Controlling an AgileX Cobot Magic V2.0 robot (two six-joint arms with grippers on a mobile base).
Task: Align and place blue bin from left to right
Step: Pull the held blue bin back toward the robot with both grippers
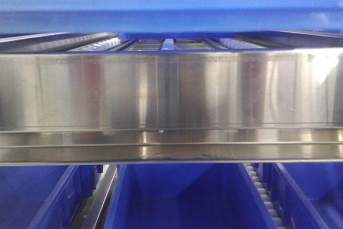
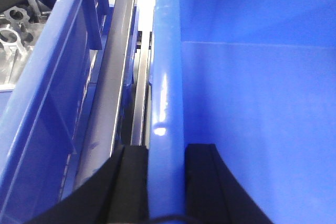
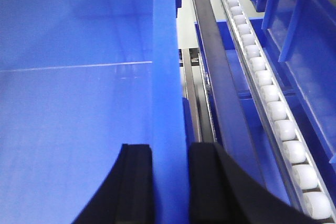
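Your left gripper [image 2: 167, 153] is the closest thing in its wrist view, right at the bottom. Its two black fingers [image 2: 128, 182] sit one on each side of the left wall of the blue bin [image 2: 252, 108]. They pinch that wall between them. The inside of the bin is smooth and bright blue. Just left of the wall runs a metal rail [image 2: 118, 77]. Past the rail stands the left neighbor bin [image 2: 47, 108]. Some grey metal parts [image 2: 13, 35] show in the top left corner, but you cannot tell what they are.

Your right gripper [image 3: 169, 153] does the same on the other side. It is squeezed on the right wall of the blue bin [image 3: 79, 108], one finger inside and one outside. Right of that wall lies a dark rail [image 3: 210, 51]. Next comes a row of white rollers [image 3: 273, 108], and then the right neighbor bin [image 3: 304, 40].

From the front, a shiny steel shelf [image 1: 171, 89] runs across the middle. Another blue bin [image 1: 182, 197] sits under it in the middle slot, between two other bins. The blue bin you hold fills the top.
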